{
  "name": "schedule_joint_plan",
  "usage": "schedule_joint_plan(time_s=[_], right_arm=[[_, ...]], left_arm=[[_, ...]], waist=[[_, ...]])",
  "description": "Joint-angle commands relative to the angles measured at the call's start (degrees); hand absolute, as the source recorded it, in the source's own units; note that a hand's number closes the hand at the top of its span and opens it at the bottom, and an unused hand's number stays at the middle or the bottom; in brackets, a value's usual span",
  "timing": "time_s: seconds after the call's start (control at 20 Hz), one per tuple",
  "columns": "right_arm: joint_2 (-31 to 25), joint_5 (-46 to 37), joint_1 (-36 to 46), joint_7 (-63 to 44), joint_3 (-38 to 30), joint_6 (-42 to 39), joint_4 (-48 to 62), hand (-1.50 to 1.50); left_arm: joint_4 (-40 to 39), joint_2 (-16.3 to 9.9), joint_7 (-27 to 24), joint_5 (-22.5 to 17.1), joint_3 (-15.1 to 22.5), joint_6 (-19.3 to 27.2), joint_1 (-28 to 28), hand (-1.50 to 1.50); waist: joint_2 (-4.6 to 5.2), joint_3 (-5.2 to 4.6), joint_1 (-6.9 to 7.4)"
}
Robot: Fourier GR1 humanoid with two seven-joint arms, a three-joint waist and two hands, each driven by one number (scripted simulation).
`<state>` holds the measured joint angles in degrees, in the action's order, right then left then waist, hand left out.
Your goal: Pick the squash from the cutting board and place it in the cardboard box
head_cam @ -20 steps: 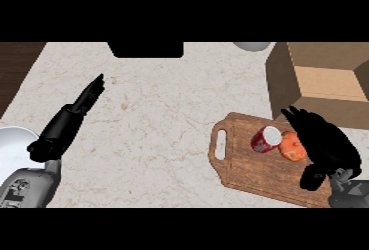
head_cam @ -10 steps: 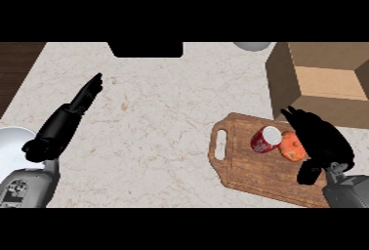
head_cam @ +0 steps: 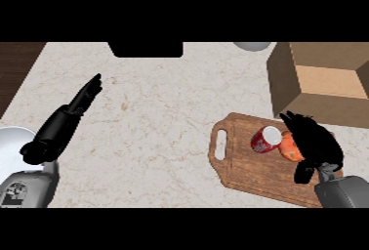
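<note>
Squash (head_cam: 290, 148) sits on the cutting board (head_cam: 249, 168) at the table's right edge, just beside a red can (head_cam: 266, 139). Right robot hand (head_cam: 314, 141) is laid over the squash from the right, fingers still extended past it, thumb hanging low; looks like an open hand moving in, but contact is partly hidden. No lift yet. Cardboard box (head_cam: 324, 80) stands open at the table's far right corner, nothing visible inside. Left robot hand (head_cam: 85, 96) rests spread, straight fingers, over the table's left side, holding nothing. Left to do: lift, carry, drop into box.
</note>
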<state>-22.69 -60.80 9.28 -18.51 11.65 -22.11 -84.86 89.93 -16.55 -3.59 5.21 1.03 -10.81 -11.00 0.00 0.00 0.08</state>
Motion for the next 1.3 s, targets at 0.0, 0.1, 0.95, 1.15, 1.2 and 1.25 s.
schedule_joint_plan(time_s=[0.0,0.1,0.95,1.15,1.2,1.25], right_arm=[[2.43,-3.38,1.00,-0.99,-0.20,-0.25,1.71,-1.50],[1.54,-2.34,4.22,3.41,-2.59,1.09,7.97,-1.50],[3.96,-11.44,3.29,14.49,0.48,17.60,11.88,1.50],[0.42,-7.31,0.74,25.95,0.68,20.64,5.92,1.50],[1.96,-6.37,-1.68,31.04,5.25,20.94,4.14,1.50],[0.22,-3.90,0.64,37.06,6.34,18.50,3.34,1.50]], left_arm=[[-0.20,-0.16,0.04,0.13,-2.35,-2.09,-1.30,0.00],[-5.20,2.03,-2.86,2.22,-0.76,-0.95,-2.74,0.00],[-0.74,4.29,-1.46,4.68,-0.86,-1.24,0.72,0.00],[-0.40,2.12,-1.04,2.36,-3.21,-3.50,-0.05,0.00],[-1.78,2.43,-0.14,1.95,-3.78,-3.01,-1.95,0.00],[-0.56,2.78,-1.03,2.84,-2.71,-2.71,-0.56,0.00]], waist=[[-0.01,-0.01,-0.04],[0.06,0.00,-0.04],[0.00,0.00,0.09],[-0.10,0.00,-0.18],[-0.11,0.02,-0.65],[-0.17,0.03,0.22]])
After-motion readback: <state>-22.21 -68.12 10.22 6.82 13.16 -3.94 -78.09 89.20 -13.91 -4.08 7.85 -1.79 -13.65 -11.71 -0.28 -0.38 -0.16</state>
